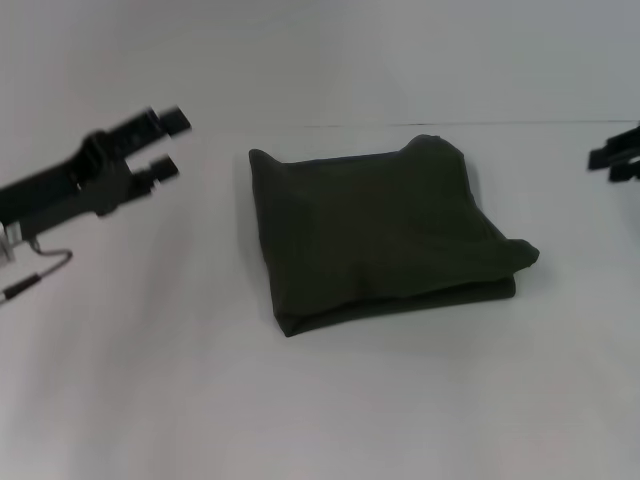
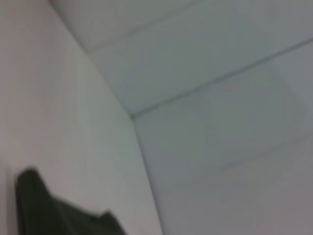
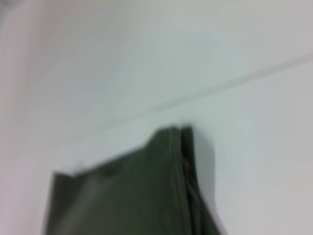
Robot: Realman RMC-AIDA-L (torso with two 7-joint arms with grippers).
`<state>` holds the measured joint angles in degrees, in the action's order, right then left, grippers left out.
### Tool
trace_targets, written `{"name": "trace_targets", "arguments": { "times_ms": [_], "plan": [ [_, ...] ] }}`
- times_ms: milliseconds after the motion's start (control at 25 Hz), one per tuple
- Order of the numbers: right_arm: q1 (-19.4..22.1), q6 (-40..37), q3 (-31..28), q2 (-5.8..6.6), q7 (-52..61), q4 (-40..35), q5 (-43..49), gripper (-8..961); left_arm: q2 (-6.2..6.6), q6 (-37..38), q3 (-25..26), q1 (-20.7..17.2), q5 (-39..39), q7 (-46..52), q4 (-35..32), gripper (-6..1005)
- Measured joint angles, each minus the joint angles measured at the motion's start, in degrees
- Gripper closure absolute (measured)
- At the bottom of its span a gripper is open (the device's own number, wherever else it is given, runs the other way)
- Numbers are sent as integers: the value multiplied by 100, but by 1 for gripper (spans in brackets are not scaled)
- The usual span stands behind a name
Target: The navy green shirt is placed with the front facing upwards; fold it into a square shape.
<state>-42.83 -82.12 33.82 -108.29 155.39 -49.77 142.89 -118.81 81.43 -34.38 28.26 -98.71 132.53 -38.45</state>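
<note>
White table (image 1: 330, 400) fills nearly all of the head view, and a thin dark line runs across it behind the cloth. On the middle of this surface lies the navy green shirt (image 1: 375, 232), folded into a thick packet that is close to a square. Its layers are stacked on each other, and the folded edges show along the near side and at the right corner, where one layer sticks out a little. No lettering is visible on the upper face (only plain dark olive cloth).

At the left side of the head view is the left gripper (image 1: 160, 143), raised above the table and well apart from the shirt. Its two black fingers (image 1: 172, 118) are spread, with a clear gap between them, and they hold nothing. At the far right edge of the view is the right gripper (image 1: 615, 158), also well apart from the shirt. Only a small part of it shows, so I cannot tell how its fingers stand.

The left wrist view shows one dark corner of the shirt (image 2: 39, 208) on the white surface, and the right wrist view shows its stacked edge (image 3: 146, 196).
</note>
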Motion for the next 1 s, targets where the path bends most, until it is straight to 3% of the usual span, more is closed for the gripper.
{"name": "trace_targets", "arguments": {
  "times_ms": [120,240,360,640,1000],
  "plan": [
    [168,-251,-451,88,-361,-54,-444,589,2,383,-26,-18,-451,229,-38,98],
    [293,-431,-530,186,-468,-38,-853,580,-13,777,-94,-17,-902,482,-40,99],
    [308,-563,-535,229,-465,-48,-958,470,-69,924,-399,-15,-1217,793,-37,99],
    [206,-652,-538,234,-426,-65,-1002,314,-402,193,-689,68,-1359,967,242,98],
    [216,-675,-556,228,-400,-21,-1092,296,-461,-1173,-967,351,-1387,925,840,99]
  ]
}}
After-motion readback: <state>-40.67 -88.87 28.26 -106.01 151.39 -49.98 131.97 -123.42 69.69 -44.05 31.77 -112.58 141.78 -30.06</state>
